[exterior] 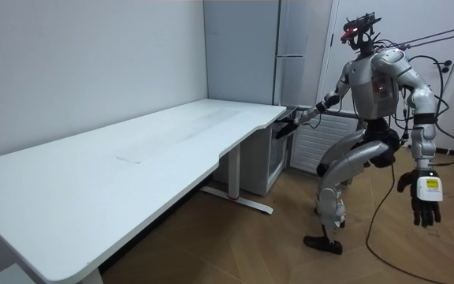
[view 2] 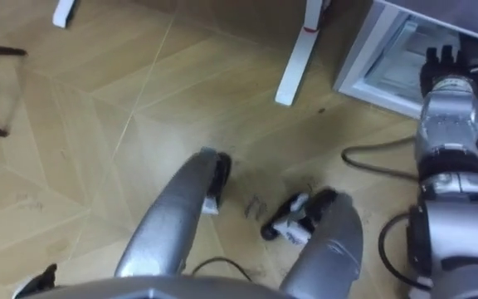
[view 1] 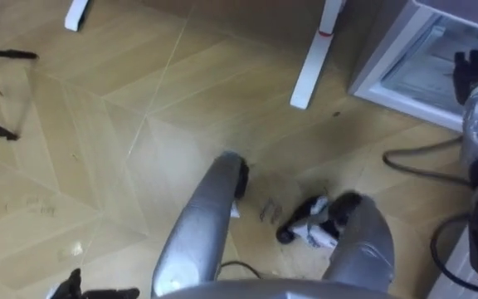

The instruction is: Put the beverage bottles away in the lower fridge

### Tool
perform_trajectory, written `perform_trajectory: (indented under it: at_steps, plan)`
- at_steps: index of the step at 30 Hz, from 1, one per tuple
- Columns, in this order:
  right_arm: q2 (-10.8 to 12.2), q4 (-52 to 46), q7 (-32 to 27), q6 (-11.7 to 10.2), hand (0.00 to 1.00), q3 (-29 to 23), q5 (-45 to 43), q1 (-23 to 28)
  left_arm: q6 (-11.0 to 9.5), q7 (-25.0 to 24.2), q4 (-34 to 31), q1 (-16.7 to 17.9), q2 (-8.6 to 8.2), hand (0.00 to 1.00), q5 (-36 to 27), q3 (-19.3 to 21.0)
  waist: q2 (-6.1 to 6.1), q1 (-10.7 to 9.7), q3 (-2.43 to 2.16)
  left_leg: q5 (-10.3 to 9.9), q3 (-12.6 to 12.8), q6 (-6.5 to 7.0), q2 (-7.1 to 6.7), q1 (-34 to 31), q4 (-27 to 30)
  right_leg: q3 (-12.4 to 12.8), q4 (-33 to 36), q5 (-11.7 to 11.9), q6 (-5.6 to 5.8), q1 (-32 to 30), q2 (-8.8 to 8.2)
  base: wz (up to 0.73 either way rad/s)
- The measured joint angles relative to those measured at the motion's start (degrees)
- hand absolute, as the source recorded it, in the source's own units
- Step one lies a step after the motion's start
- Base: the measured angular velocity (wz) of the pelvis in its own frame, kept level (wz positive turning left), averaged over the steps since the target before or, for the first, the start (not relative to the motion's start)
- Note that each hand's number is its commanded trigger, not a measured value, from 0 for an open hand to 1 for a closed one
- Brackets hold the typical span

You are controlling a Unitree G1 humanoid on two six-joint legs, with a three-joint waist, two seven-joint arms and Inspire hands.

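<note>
The lower fridge (view 2: 388,62) stands on the floor (view 2: 98,124) at the far right, just past the leg of the white worktop (exterior: 132,158). The right hand (view 2: 448,65) is at its front. Its fingers are open, not curled round anything. The left hand (exterior: 424,201) hangs with loose, empty fingers, well apart from the fridge.

Lower fridge (view 2: 388,62): bottom compartment of the tall grey fridge, with a white frame round its front, standing upright. It sits at the far end of the white table (exterior: 132,158), just past the table's white leg and tucked partly under that end of the tabletop. Only pale, blurred shapes show inside, so contents are unclear. Can't tell whether the door is ajar or closed.
</note>
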Motion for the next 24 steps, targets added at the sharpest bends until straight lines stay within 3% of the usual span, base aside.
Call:
perform_trajectory:
  at_steps: [5, 8, 11, 14, 16, 18, 20, 21, 24]
  plan:
    - [-0.8, 9.1, 8.4, 3.9, 0.0, 0.6, -7.6, 3.2, 0.4, -2.1, 0.2, 0.0, -0.03, 0.0, 0.1, 0.1, -0.91, -0.7, -0.18, 0.3, -1.2, 0.6, 0.05, 4.4, -3.6, -2.1, -5.2, 1.7, 1.5, 5.7, 1.52, 0.05]
    - [-0.8, 13.4, 12.9, 6.7, 0.0, 2.0, -13.2, 7.9, 0.3, -2.8, 0.3, 0.0, 0.01, 0.0, 0.2, 1.3, -1.09, -1.8, -0.58, 0.8, -2.0, 1.2, 0.02, 8.0, -6.2, -3.1, -9.6, 2.8, 3.04, 10.4, 3.22, 0.06]
    - [-1.1, 17.4, 15.7, 8.0, 0.0, 5.3, -25.7, 13.2, 0.4, -3.6, 0.7, -0.8, 0.04, 0.0, 1.8, 1.8, -1.45, -3.7, -1.11, 1.5, -1.5, 2.28, 0.12, 12.5, -10.4, -3.8, -15.4, 4.9, 4.99, 15.4, 4.83, 0.02]
    - [-1.0, 19.4, 17.2, 9.7, 0.0, 7.2, -36.3, 16.6, 0.4, -4.0, 2.1, -3.0, -0.09, 0.0, 4.2, 2.7, -1.65, -4.9, -1.35, 1.8, -1.4, 2.85, 0.17, 16.6, -13.6, -2.8, -19.9, 6.1, 6.36, 19.5, 6.62, 0.1]
    - [-0.8, 21.1, 18.2, 10.2, 0.0, 8.6, -42.7, 18.4, 0.4, -4.7, 4.3, -5.4, -0.2, 0.0, 4.5, 2.7, -2.09, -4.9, -1.59, 2.0, -0.5, 3.23, 0.61, 20.9, -16.7, 0.3, -23.9, 7.5, 7.24, 22.6, 8.86, -0.2]
    - [-0.6, 21.5, 18.5, 10.9, 0.0, 8.4, -45.2, 19.4, 0.4, -5.0, 5.0, -5.5, -0.79, 0.0, 4.5, 3.2, -2.38, -5.2, -1.56, 1.9, 0.5, 3.44, 0.97, 24.9, -19.1, 1.5, -26.8, 8.4, 7.79, 25.9, 9.87, -0.31]
    - [-0.2, 21.4, 18.9, 11.4, 0.0, 8.3, -45.6, 21.9, 0.4, -5.1, 5.3, -5.5, -1.0, 0.0, 4.5, 3.9, -3.07, -5.7, -1.86, 2.2, 1.1, 3.78, 1.05, 28.8, -22.2, 1.8, -29.7, 9.0, 8.32, 29.2, 10.4, -0.16]
    - [0.1, 21.2, 18.8, 11.5, 0.0, 7.6, -46.4, 23.3, 0.5, -5.5, 5.5, -5.3, -1.1, 0.0, 5.0, 4.5, -3.26, -6.1, -2.27, 2.2, 1.2, 3.79, 1.32, 31.2, -23.9, 1.8, -32.1, 9.6, 8.57, 31.7, 11.09, -0.15]
    - [1.0, 20.4, 18.8, 12.6, 0.0, 5.1, -47.3, 26.2, 1.3, -6.2, 6.0, -4.2, -2.02, 0.0, 6.3, 6.8, -3.61, -6.8, -2.47, 2.2, 2.0, 3.78, 2.4, 37.2, -27.4, 2.4, -38.3, 11.6, 9.08, 38.0, 13.41, -0.18]
